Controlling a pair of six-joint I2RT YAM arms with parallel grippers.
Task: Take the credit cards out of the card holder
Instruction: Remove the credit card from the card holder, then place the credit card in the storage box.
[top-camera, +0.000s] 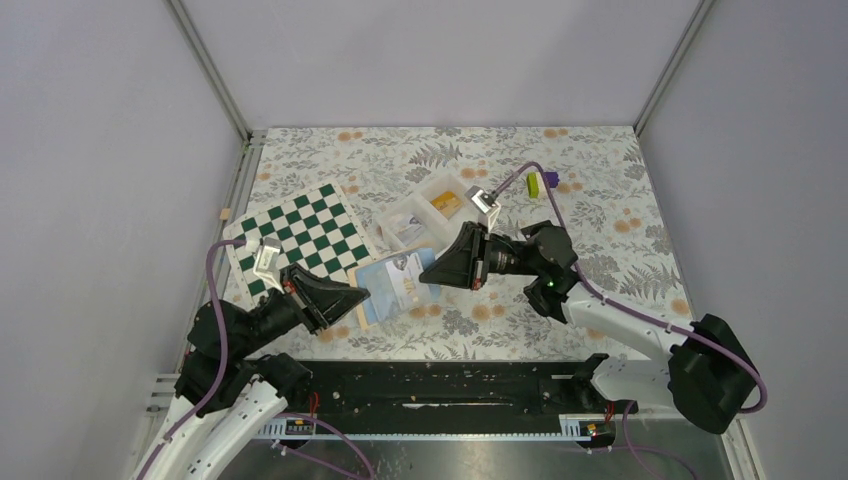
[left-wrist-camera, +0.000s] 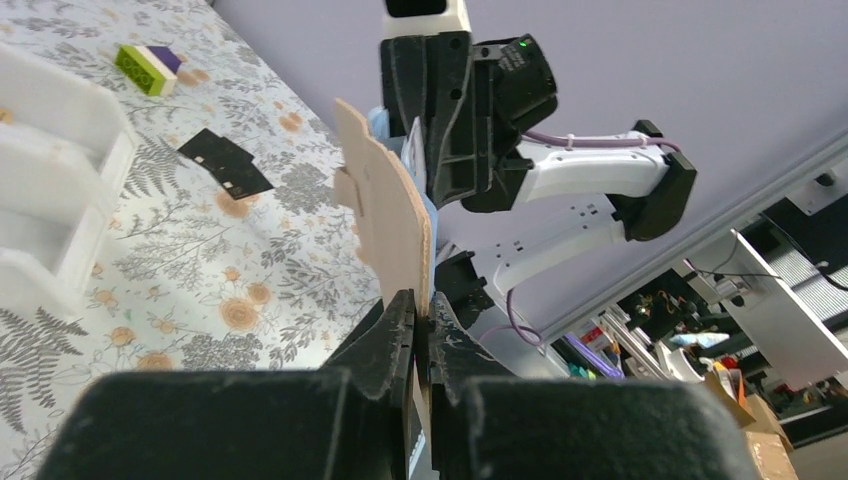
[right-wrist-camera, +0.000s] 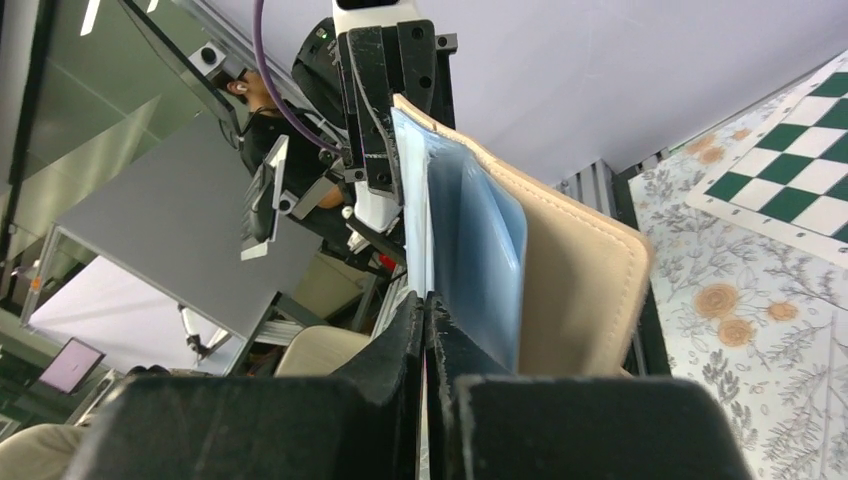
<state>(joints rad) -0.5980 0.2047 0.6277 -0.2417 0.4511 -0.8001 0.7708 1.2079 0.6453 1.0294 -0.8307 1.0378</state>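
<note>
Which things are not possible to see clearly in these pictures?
- Top external: how many credit cards are in the card holder; too small there.
- Right wrist: whether the right tool pinches a card or only a pocket; the tool itself covers the contact.
- Left wrist: the holder's blue inside; mostly its tan back faces the camera.

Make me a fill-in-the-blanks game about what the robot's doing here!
The left gripper and the right gripper both pinch the ____.
The board has white and ____ squares.
The white tray has ____ compartments.
Missing words: card holder, green, two.
</note>
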